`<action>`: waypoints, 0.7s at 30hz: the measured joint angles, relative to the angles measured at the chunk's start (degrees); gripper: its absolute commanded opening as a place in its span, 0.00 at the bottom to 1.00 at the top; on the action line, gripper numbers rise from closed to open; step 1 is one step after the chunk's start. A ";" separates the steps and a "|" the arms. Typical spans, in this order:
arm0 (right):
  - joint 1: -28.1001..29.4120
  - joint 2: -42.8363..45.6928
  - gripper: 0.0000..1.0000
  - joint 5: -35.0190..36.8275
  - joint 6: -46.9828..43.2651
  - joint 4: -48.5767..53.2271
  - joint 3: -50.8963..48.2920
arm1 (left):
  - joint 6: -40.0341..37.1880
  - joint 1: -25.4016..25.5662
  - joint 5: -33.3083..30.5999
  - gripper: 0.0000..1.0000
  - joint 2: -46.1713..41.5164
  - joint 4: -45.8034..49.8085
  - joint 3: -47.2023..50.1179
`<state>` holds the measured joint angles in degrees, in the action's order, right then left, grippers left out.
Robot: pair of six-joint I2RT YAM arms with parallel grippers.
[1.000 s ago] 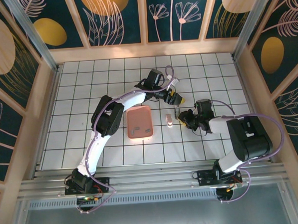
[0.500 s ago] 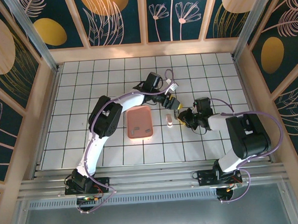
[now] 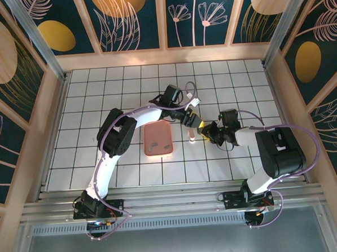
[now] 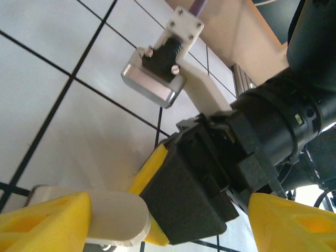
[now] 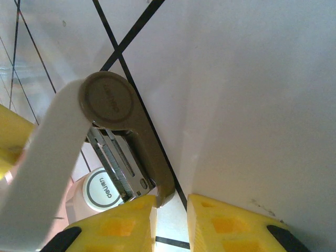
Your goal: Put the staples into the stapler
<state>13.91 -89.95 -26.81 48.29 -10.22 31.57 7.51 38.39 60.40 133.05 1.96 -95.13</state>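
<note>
Top external shows the wide-open left gripper [image 3: 195,124] now closer to the stapler [image 3: 191,136]; right wrist reveals the right gripper [image 5: 172,211] pinching its opened base.

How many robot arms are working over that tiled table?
2. The white left arm reaches past the salmon-pink rectangular tray; the black-and-white right arm bends in from the right.

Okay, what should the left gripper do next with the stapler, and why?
Probably close the left gripper gently on the stapler's raised white lid. Its fingers stand open with the lid between them, while the right gripper pinches the base end and the silvery channel lies exposed. Holding the lid up should help loading.
</note>
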 measured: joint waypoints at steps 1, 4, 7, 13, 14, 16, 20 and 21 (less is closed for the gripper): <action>0.00 0.00 0.23 0.00 -0.02 0.00 0.00 | -0.07 0.02 -0.24 0.78 -0.28 -0.04 0.68; 0.00 0.00 0.24 -0.04 -0.02 0.00 0.00 | -0.09 0.04 -0.98 0.78 -1.84 -0.17 2.91; 0.00 0.15 0.25 -0.07 -0.26 0.02 0.00 | -0.07 0.22 -2.47 0.80 -3.30 -0.17 4.42; 0.09 2.12 0.29 2.45 -2.10 1.68 -0.02 | 2.45 0.26 -8.48 0.81 -6.54 -2.64 7.85; 0.04 3.13 0.30 3.28 -2.54 2.97 -0.02 | 3.10 0.26 -9.70 0.82 -6.86 -3.26 8.07; 0.04 5.62 0.31 4.70 -3.15 5.79 -0.02 | 4.33 0.26 -12.37 0.82 -7.72 -4.74 8.81; 0.04 11.52 0.34 6.47 -4.17 11.28 0.07 | 7.19 0.22 -18.25 0.85 -10.14 -7.04 10.93; 0.04 12.79 0.34 6.91 -4.48 12.81 0.24 | 7.89 0.17 -19.65 0.85 -10.78 -7.43 11.52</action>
<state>13.96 -77.17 -19.90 43.81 2.59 31.81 15.40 38.57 40.75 122.28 -5.48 -83.61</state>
